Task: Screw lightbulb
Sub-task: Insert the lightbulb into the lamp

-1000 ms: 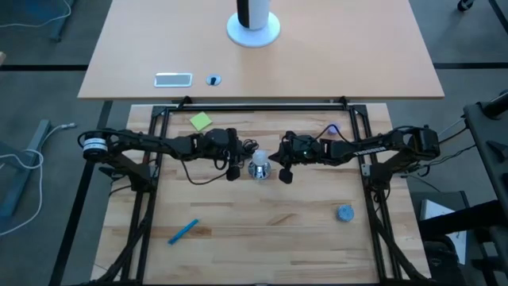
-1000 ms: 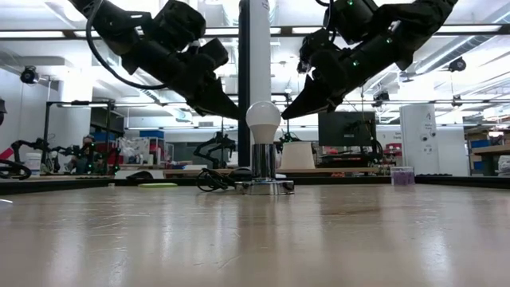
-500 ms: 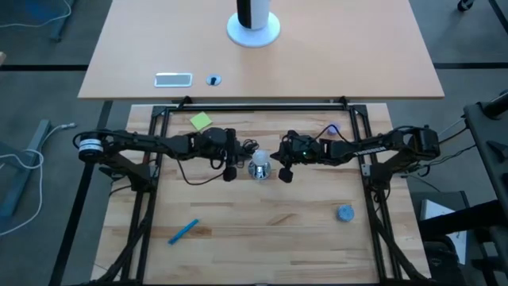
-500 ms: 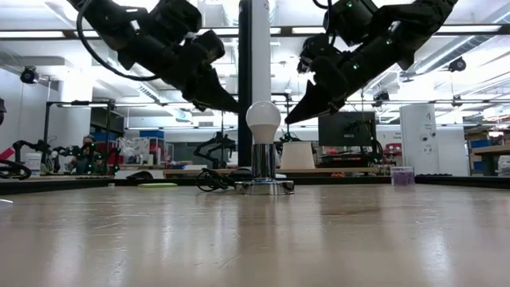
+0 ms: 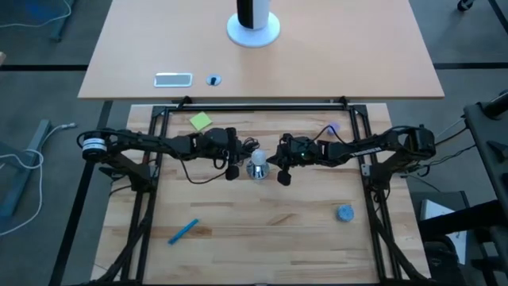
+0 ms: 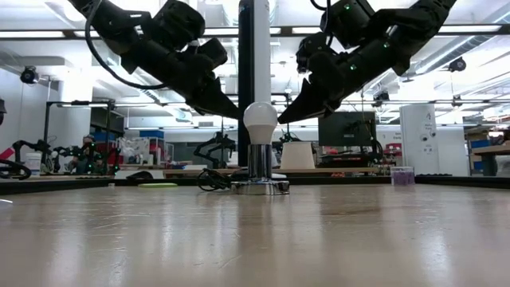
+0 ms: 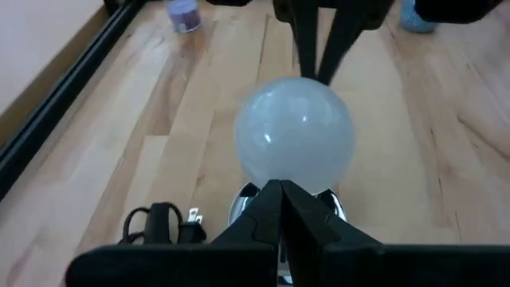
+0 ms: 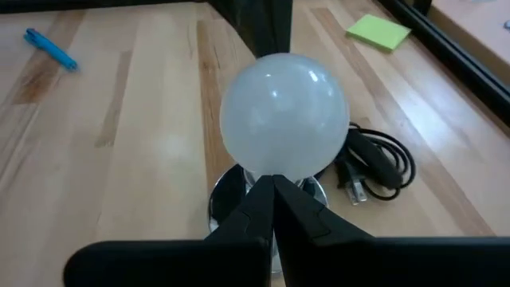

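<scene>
The bulb (image 6: 260, 119) stands upright in the socket (image 6: 256, 185) near the middle of the table (image 5: 262, 226), with the black cord (image 8: 374, 167) trailing beside it. Both grippers sit just above and to either side of its dome, each with its fingers pressed together on nothing.

Compared with half a second ago, the right gripper (image 6: 284, 118) has dropped and slid in toward the bulb, so its tip now sits right at the glass; a second ago it was a little farther off. The left gripper (image 6: 235, 116) rose slightly half a second ago and is now back down at the bulb's upper flank. The bulb and socket seem to have shifted a touch leftwards in the low view, though the shift is too slight to be sure of.

That suggests the two closed tips are nudging the bulb from opposite sides, perhaps to turn it. Whether the thread is fully seated cannot be seen, since the socket hides the base. The task looks close to done, with the bulb already standing in place.
</scene>
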Motion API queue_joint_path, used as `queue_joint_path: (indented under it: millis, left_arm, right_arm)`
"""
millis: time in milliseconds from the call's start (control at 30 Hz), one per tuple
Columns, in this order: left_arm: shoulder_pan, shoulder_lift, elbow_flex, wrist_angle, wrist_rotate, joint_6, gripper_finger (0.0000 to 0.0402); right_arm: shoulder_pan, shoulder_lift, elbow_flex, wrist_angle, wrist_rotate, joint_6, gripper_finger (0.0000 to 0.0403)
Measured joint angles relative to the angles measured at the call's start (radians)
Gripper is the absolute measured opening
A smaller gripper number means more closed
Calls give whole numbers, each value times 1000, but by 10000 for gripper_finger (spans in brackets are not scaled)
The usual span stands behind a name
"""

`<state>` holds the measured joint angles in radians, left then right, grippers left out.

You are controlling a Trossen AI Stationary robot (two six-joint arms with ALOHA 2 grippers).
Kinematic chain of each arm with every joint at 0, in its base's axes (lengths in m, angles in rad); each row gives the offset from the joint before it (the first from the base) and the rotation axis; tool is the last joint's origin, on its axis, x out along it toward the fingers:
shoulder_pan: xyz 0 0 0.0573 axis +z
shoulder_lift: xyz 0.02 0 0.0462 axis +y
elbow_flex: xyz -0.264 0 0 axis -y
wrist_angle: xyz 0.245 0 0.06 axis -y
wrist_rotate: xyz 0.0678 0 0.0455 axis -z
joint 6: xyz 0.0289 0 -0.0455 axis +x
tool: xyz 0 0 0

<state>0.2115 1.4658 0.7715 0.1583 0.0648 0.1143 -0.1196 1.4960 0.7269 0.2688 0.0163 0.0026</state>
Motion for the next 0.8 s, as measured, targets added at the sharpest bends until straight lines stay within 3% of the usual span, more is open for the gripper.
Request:
queue_joint_path:
  millis: [300,500,800]
  left_arm:
    - [-2,-22,0,-64,2,-16,0]
    - [-2,-22,0,-37,57,-15,0]
    - [-1,-11,0,-27,15,-14,0]
  right_arm:
    - [-3,-2,2,-59,14,0,0]
    - [-6,-3,2,-51,54,-5,0]
    - [-5,-3,6,-17,1,-27,0]
